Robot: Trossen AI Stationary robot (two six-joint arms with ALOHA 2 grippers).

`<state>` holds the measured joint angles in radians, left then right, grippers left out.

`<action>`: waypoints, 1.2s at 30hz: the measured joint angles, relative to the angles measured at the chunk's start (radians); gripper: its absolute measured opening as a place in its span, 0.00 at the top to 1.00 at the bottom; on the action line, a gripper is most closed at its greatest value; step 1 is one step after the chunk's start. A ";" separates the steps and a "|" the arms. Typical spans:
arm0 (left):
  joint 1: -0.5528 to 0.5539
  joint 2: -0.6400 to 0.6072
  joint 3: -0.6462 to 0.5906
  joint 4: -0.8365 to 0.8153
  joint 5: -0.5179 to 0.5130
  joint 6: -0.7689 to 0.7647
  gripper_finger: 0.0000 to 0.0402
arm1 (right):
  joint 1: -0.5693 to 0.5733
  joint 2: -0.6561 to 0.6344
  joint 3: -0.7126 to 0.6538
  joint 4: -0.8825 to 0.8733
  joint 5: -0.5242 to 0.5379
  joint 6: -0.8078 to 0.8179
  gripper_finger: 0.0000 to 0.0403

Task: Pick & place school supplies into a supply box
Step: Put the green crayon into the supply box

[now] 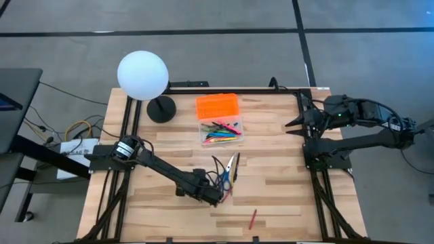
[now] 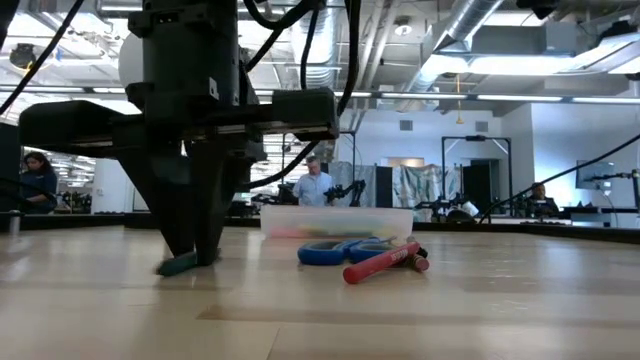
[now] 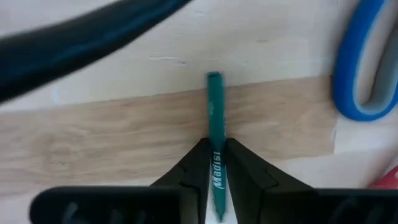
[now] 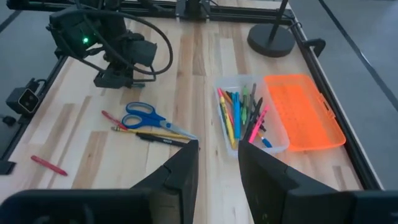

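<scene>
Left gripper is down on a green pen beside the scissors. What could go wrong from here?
The left gripper pinches the green pen near its middle, but it may pivot or slip when lifted. The scissors and a red pen lie close by and could get nudged. The supply box already holds several pens, so the green one might land across its rim.

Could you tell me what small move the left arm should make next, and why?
Probably lift straight up: the left gripper is down at the table with its fingers closed around the green pen, which lies flat on the wood, and the supply box sits open farther back.
</scene>
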<state>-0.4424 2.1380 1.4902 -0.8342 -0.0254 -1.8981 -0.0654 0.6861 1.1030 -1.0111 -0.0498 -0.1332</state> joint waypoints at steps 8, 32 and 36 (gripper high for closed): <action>0.021 0.000 0.003 -0.074 0.046 0.445 0.94 | 0.000 0.001 0.000 0.000 0.000 0.005 0.73; 0.134 0.002 -0.001 -0.042 0.085 1.322 0.90 | 0.000 0.001 0.000 -0.007 0.004 0.073 0.73; 0.124 0.002 -0.003 -0.031 0.070 1.330 0.90 | 0.000 0.001 0.000 -0.007 0.045 0.073 0.73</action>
<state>-0.3185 2.1395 1.4876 -0.8649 0.0445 -0.5685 -0.0654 0.6872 1.1030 -1.0180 -0.0047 -0.0601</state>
